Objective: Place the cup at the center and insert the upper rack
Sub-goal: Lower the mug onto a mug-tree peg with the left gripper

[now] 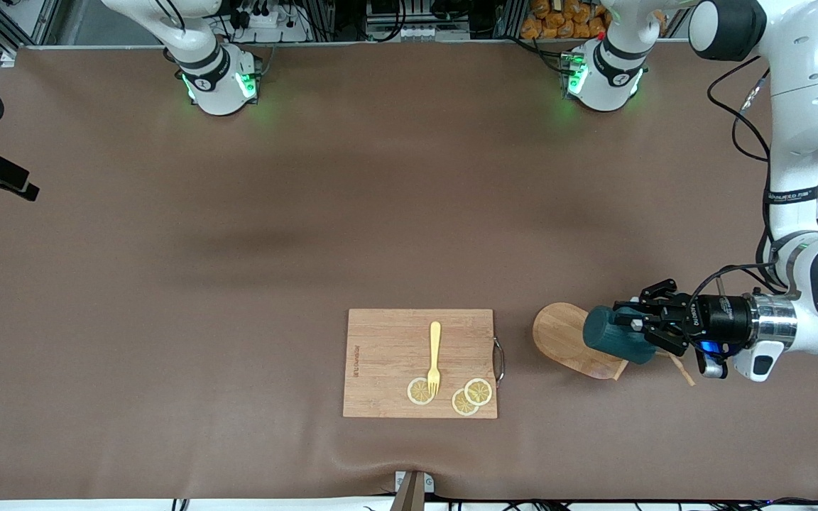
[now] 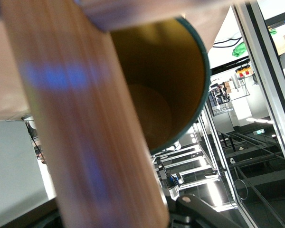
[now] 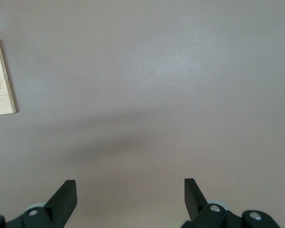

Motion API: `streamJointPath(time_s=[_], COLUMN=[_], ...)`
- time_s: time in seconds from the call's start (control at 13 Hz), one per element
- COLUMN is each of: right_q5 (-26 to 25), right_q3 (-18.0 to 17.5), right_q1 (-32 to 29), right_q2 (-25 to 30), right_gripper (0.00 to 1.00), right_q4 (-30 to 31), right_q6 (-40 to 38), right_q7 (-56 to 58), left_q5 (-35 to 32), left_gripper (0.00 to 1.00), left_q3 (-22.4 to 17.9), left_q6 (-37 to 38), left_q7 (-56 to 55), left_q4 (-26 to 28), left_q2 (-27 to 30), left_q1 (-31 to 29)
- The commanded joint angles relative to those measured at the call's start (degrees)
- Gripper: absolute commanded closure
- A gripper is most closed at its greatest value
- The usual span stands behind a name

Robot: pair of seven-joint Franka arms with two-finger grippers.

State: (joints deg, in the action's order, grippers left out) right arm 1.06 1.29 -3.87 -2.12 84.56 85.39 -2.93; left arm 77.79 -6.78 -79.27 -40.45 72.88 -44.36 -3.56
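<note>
table (image 1: 167, 284): brown mat | cutting board (image 1: 388, 355) | upper rack (image 1: 565, 341)

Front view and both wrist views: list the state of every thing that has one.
cup: on its side, held by the left end effector
upper rack: standing upright on its base
fork: flat on the board, tines on a lemon slice
right end effector: open, over bare table

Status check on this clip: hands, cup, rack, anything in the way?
Left hand at the cup, at the upper rack standing upright. Right hand open over bare table. Cutting board with fork occupies centre.
</note>
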Motion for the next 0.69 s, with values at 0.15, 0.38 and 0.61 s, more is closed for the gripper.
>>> streamJointPath(time_s=[0.15, 0.38, 0.61], right_q5=[0.2, 0.2, 0.2], right_q3=[-0.6, -0.6, -0.6], right_q1=[-0.7, -0.9, -1.0], right_q2=[-0.2, -0.2, -0.2], right_gripper=[0.00, 0.00, 0.00], right_q4=[-0.3, -0.3, -0.3], right_q6=[0.1, 0.1, 0.1], right_q7=[-0.7, -0.7, -0.7], left_q5=[2.2, 2.2, 3.0], left_gripper=[1.00, 1.00, 0.84], left_q3=[0.3, 0.3, 0.3], left_q6=[1.0, 1.0, 1.0], left_q7=[0.9, 0.8, 0.5], left_q4=[0.0, 0.0, -0.1], left_q2=[-1.0, -1.0, -1.3], left_q1=[-0.5, -0.5, -0.7])
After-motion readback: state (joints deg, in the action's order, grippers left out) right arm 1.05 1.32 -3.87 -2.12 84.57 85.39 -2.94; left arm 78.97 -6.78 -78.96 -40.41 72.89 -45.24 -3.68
